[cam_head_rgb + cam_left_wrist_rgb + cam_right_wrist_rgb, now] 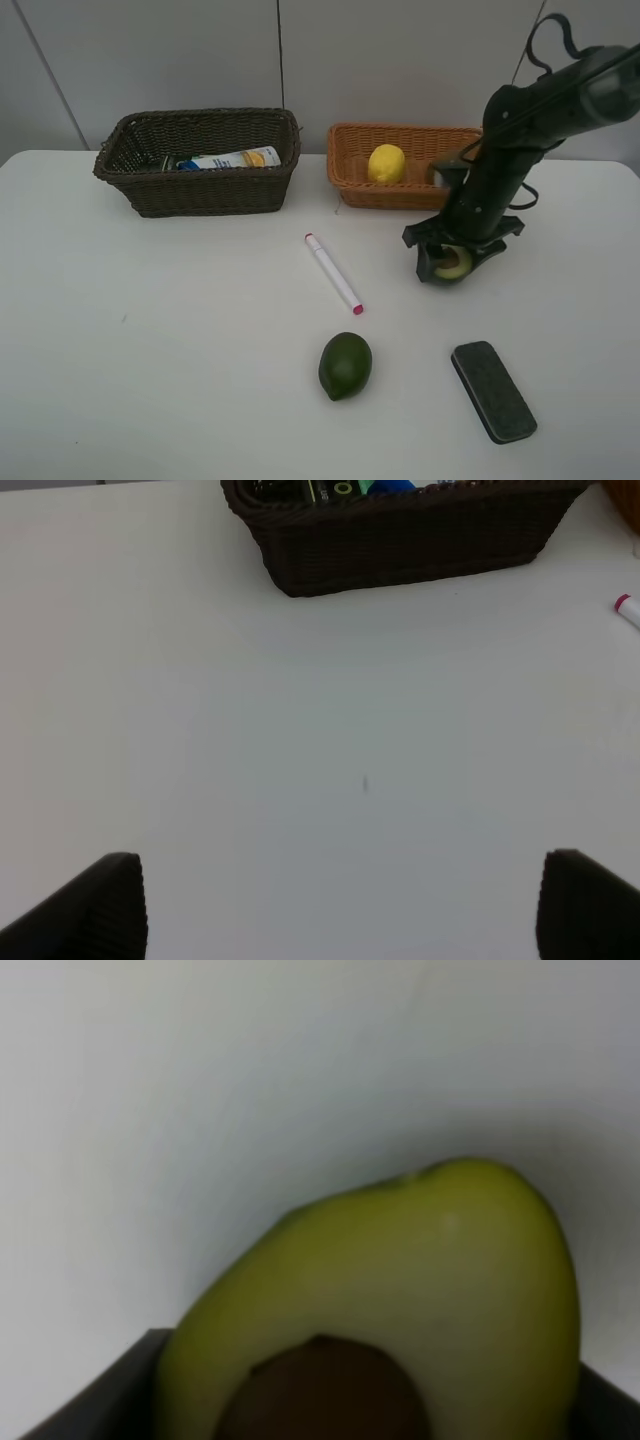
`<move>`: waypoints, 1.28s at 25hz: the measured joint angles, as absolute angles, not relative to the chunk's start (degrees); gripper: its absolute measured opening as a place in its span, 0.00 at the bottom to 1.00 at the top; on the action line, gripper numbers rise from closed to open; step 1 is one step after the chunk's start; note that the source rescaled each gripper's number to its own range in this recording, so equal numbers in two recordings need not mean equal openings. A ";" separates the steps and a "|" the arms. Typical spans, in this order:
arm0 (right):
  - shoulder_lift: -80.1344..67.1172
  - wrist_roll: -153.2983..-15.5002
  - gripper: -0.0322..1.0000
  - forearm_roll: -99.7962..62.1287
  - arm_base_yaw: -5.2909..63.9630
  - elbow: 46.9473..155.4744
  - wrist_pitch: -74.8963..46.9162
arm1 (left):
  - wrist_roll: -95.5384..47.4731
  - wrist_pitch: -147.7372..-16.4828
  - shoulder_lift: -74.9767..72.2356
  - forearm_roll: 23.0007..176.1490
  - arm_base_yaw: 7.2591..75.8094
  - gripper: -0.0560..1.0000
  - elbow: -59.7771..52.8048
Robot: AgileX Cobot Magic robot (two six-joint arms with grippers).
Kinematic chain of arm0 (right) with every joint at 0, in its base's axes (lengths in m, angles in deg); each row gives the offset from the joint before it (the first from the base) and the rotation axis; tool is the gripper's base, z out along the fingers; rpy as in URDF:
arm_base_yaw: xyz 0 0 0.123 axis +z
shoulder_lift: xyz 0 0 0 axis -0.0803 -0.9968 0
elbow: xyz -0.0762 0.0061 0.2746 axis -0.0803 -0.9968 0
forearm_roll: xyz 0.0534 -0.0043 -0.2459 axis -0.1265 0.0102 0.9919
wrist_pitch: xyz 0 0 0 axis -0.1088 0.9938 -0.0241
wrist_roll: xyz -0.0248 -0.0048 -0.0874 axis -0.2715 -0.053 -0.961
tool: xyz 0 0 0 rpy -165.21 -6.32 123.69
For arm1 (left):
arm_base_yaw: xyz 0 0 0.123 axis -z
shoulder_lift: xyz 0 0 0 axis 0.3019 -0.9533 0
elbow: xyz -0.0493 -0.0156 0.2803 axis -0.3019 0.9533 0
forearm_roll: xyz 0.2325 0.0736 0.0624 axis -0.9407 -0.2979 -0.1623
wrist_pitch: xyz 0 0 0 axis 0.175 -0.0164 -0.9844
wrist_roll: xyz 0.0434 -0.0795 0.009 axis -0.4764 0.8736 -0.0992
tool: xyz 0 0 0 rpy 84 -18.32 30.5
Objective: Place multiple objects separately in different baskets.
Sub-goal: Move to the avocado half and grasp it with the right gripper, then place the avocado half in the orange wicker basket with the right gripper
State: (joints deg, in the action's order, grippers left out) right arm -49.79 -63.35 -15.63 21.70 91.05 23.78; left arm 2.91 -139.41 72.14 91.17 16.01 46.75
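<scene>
My right gripper [452,268] is down on the table in front of the orange-tan basket [400,192], shut on the halved avocado [456,263]. In the right wrist view the avocado half [400,1280] fills the space between both fingers, pit showing. A lemon [386,163] lies in that basket, and a kiwi [440,174] peeks out behind the arm. The dark brown basket [200,190] holds the blue-capped white bottle [235,159]. The marker [333,273], whole avocado [345,366] and eraser [493,390] lie on the table. My left gripper [345,910] is open over bare table.
The left wrist view shows the dark basket's wall [400,550] ahead and the marker's pink tip [628,610] at the frame's edge. A white wall stands close behind both baskets. The left arm does not appear in the high view.
</scene>
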 joint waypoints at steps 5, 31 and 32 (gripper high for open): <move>-42.01 -63.35 0.63 -15.63 21.70 92.25 23.96 | 2.91 -139.41 72.14 91.17 16.01 0.99 46.75; -70.81 -60.78 0.98 -10.51 21.70 142.75 40.50 | 2.91 -139.41 72.14 91.17 16.01 0.99 46.75; -70.49 -60.77 0.99 -10.94 21.70 142.75 41.99 | 2.91 -139.41 72.14 91.17 16.01 0.99 46.75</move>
State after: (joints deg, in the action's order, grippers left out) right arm -70.49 -60.77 -10.94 21.70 142.75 41.99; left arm 2.91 -139.41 72.14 91.17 16.01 46.75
